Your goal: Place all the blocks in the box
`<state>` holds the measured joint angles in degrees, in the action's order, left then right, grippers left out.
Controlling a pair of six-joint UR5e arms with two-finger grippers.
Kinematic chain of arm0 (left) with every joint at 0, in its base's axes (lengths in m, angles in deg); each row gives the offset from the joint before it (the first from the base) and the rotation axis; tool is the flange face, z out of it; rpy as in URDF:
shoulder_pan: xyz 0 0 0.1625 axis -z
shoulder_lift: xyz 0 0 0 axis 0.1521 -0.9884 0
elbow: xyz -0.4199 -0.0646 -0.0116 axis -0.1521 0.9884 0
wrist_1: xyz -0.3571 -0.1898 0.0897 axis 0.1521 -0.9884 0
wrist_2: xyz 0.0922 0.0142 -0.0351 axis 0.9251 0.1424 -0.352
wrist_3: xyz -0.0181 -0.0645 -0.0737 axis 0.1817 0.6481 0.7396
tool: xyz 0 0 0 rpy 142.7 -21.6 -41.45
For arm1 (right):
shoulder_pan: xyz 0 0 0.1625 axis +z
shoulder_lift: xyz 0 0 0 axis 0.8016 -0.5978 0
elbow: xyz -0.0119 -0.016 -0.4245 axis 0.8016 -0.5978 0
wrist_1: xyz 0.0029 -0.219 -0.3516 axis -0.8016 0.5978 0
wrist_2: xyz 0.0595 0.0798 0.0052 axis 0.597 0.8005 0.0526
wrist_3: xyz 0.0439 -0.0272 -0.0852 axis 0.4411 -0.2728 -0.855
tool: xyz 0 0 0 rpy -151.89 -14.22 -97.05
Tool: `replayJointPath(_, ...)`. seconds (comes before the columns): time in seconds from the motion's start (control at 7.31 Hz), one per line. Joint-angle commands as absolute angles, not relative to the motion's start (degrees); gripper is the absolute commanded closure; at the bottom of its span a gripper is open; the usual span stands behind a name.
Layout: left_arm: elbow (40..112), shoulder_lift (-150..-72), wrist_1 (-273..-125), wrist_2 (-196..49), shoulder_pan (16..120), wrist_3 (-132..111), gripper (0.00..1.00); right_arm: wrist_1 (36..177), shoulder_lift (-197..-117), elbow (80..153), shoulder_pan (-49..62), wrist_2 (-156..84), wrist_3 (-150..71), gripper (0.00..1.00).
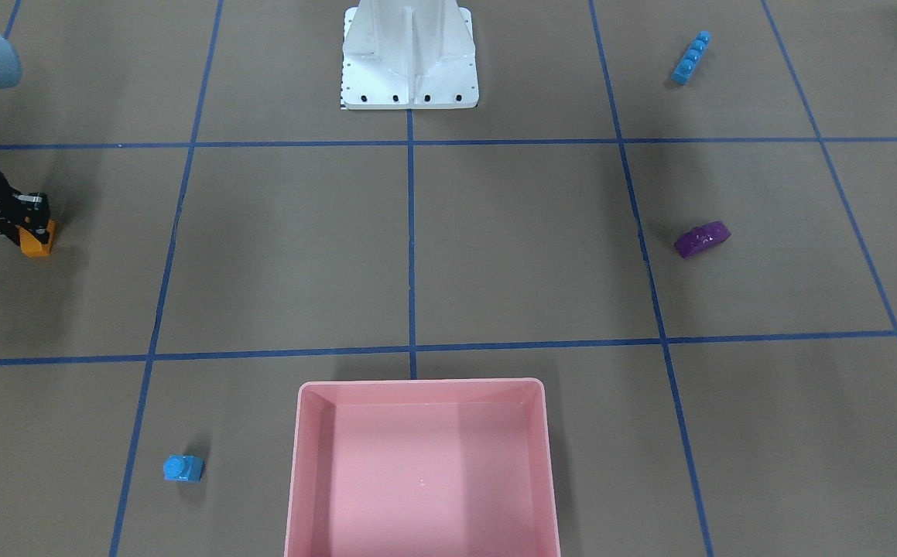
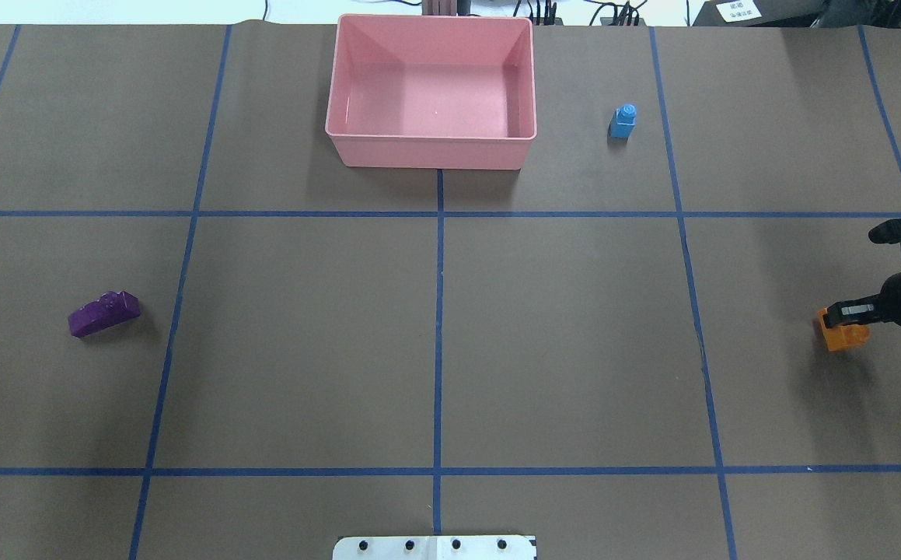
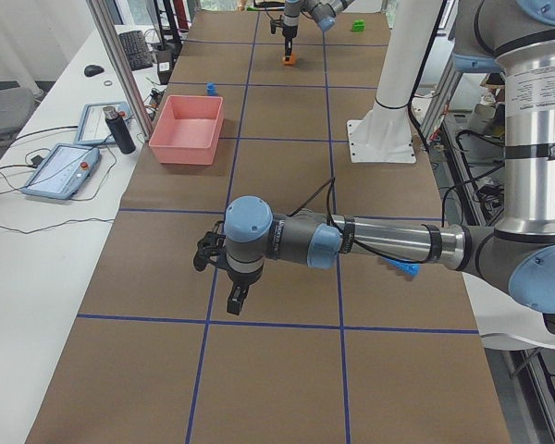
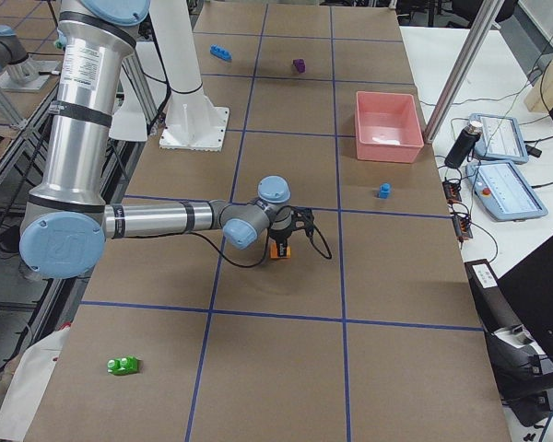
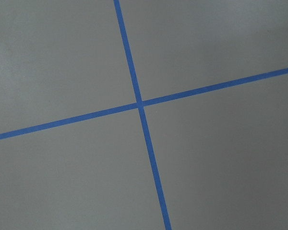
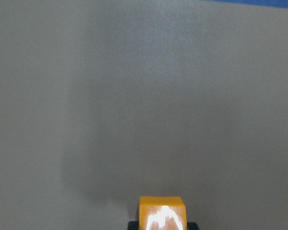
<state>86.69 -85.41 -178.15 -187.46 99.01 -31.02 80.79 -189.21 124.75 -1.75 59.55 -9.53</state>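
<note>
My right gripper (image 1: 30, 226) is shut on the orange block (image 1: 36, 241) at the table's right side; the right wrist view shows the block (image 6: 162, 213) between the fingertips. The pink box (image 2: 431, 153) stands empty at the far middle. The small light-blue block (image 2: 623, 121) stands to its right. The purple block (image 2: 104, 313) lies at the left. The long light-blue block (image 1: 690, 58) lies near the robot's left. The green block (image 4: 123, 366) lies far to the right. My left gripper (image 3: 238, 298) hovers over bare table, and it is open.
The white robot base (image 1: 409, 58) stands at the near middle edge. Blue tape lines (image 2: 438, 311) divide the brown table into squares. Tablets and a dark cylinder (image 3: 120, 129) lie on the side bench beyond the box.
</note>
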Motion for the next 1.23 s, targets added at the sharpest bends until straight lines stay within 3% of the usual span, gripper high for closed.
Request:
replayJointPath(0.0,86.82,-85.41,-178.15,-187.46,99.01,-31.02,0.0,81.35,-183.07,127.06,1.45,59.59,-9.51,1.0)
replayJointPath(0.27,86.82,-85.5,-178.15,-187.46,99.01,-31.02,0.0,84.66,-170.96,125.14,4.01,59.58,-5.07,1.0)
replayJointPath(0.55,86.82,-85.59,-178.15,-187.46,98.92,-31.02,0.0,92.39,-152.35,117.01,3.84,59.5,3.3,1.0)
replayJointPath(0.82,86.73,-85.67,-178.15,-187.46,98.75,-31.02,0.0,93.57,-131.52,96.31,2.71,59.06,6.63,1.0)
replayJointPath(1.09,86.47,-85.67,-179.1,-187.55,98.75,-31.02,0.0,94.44,-117.87,81.17,1.92,55.65,8.32,1.0)
